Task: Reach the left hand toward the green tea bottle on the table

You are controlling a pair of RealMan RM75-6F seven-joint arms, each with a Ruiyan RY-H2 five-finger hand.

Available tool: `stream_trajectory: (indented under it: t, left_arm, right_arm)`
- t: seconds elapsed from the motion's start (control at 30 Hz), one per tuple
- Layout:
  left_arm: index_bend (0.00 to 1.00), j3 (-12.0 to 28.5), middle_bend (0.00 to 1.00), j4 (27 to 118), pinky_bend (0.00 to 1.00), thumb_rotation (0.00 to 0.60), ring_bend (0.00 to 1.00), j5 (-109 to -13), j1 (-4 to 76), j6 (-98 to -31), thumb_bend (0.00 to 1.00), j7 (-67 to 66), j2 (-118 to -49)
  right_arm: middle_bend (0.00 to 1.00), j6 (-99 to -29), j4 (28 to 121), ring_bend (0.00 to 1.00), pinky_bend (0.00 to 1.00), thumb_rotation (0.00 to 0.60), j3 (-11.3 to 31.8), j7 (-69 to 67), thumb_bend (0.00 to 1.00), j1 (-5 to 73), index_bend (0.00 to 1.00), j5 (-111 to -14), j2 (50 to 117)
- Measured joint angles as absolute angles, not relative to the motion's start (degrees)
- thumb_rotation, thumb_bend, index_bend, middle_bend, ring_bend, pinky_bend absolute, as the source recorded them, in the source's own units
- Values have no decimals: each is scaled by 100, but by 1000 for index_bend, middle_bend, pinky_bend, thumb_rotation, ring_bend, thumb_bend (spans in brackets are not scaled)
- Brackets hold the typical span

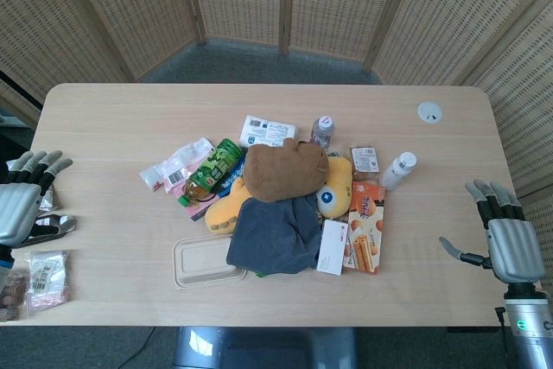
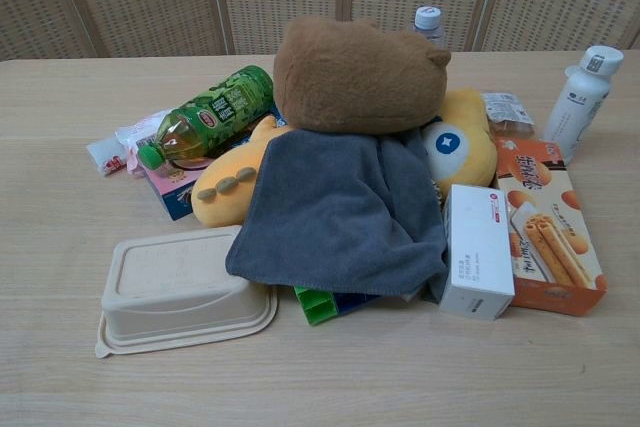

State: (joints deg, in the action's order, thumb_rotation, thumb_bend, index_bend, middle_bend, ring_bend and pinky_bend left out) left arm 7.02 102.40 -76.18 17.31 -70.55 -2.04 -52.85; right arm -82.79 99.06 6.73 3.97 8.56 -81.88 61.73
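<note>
- At the far left edge of the pale wooden table (image 1: 112, 118), seen from the head camera: grey left hand (image 1: 22, 200), fingers apart and stretched forward, holding nothing, well apart from the pile in the middle.
- Just beside that hand, on the table edge: some small clear snack packets (image 1: 43, 278), partly covered by the hand.
- On the left part of the central pile: green tea bottle with green label and green cap (image 1: 206, 172), lying on its side across a blue-and-pink flat box (image 2: 172, 190), cap toward the robot and the left; in the chest view the same bottle (image 2: 205, 115) sits tilted, its body end close to the brown plush toy (image 2: 355, 72).
- On top of the pile: that brown plush, resting over a yellow plush toy with one big eye (image 2: 460, 142) and a dark grey cloth (image 2: 340, 212).
- In front of the cloth, on the left: beige lidded food tray (image 2: 175, 287).
- To the right of the cloth: white small carton (image 2: 477, 247), touching an orange biscuit-stick box (image 2: 550, 232).
- Further right: white plastic bottle (image 2: 578, 97), standing upright.
- Near the right table edge: grey right hand (image 1: 510, 235), fingers spread and pointing forward, holding nothing, well apart from the pile.
</note>
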Motion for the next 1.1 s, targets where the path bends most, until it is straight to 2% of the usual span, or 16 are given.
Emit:
stream_trajectory:
  t: [0.33, 0.67, 1.1]
  left_arm:
    - [130, 937, 55, 10335, 0, 600, 92, -6970, 2518, -5997, 82, -490, -5596]
    - [77, 1240, 54, 9918, 0, 600, 103, -5791, 3564, -5322, 82, -1401, -6763]
    - [1, 1405, 43, 8936, 0, 600, 105, -4509, 4640, -4986, 82, -2189, -8238]
  right_arm:
    - [0, -8336, 9864, 0, 0, 342, 652, 277, 224, 750, 0, -8151, 6039]
    - [0, -8360, 9838, 0, 0, 339, 582, 216, 225, 608, 0, -8056, 6005]
    - [0, -8337, 9745, 0, 0, 342, 581, 79, 224, 531, 0, -7970, 5963]
